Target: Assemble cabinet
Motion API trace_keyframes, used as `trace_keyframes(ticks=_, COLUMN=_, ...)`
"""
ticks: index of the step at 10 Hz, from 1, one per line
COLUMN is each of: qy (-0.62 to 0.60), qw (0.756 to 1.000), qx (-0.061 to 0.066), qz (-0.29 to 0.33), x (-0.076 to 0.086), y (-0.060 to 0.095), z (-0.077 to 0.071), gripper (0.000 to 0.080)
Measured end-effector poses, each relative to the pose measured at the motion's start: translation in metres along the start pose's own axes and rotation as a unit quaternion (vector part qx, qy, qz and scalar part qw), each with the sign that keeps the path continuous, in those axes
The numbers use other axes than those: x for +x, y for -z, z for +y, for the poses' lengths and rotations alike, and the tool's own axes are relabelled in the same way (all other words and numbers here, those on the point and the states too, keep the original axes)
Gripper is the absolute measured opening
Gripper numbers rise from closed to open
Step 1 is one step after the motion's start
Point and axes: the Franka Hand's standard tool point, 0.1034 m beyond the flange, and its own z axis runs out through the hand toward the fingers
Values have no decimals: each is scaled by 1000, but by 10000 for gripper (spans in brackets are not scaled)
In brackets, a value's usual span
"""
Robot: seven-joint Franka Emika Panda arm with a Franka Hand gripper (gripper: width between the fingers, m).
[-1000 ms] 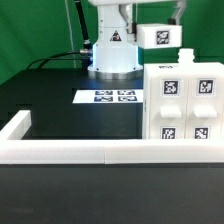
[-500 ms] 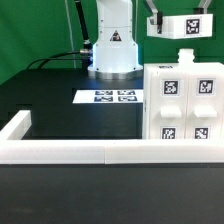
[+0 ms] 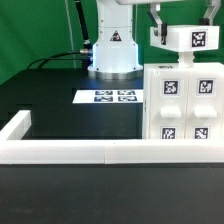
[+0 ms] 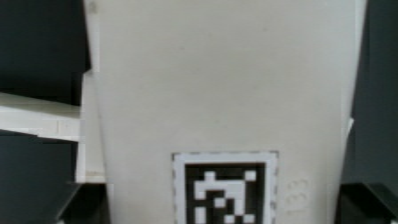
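1. The two-finger gripper (image 3: 168, 14) sits high at the exterior view's right. A flat, stiff-looking white panel (image 3: 186, 40) with a black-and-white square tag hangs under it, clear of any support
2. From that I judge the pincer closed on the panel's opposite sides and open only as far as the board is wide, and the fingers themselves are in view over its ends
3. The wrist view is nearly filled by the panel's pale face, with one square tag (image 4: 226, 187) on it
4. The white boxy cabinet body (image 3: 185, 108) shows four tags on its front. It stands on the black table (image 3: 60, 115) at the exterior view's right, just behind the long low white border rail (image 3: 70, 150)
5. The held panel is right above the body and appears apart from it; whether it is squared to the top cannot be told from here
6. The marker board (image 3: 108, 97) lies flat in front of the white robot base (image 3: 112, 50), to the exterior view's left of the body
7. The panel is likely light and rigid, with a smooth face that may slip or swing in a narrow pinch
8. The best hold is across its width, on two opposite sides, kept level during seating, so that a tilted corner does not catch or nudge the body
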Motion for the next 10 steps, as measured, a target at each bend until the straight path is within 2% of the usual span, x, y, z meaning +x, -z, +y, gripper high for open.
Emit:
trace_keyframes(ticks=4, qy=0, qw=1000, qx=0, qz=0, x=1, y=0, z=-2, gripper=560)
trace_keyframes(ticks=6, qy=5, qw=1000, qx=1, qz=5, x=9, y=-1, z=-7, gripper=560)
trace_keyframes(ticks=10, qy=6, qw=1000, qx=0, qz=3, x=11, y=-11, z=-7, gripper=560)
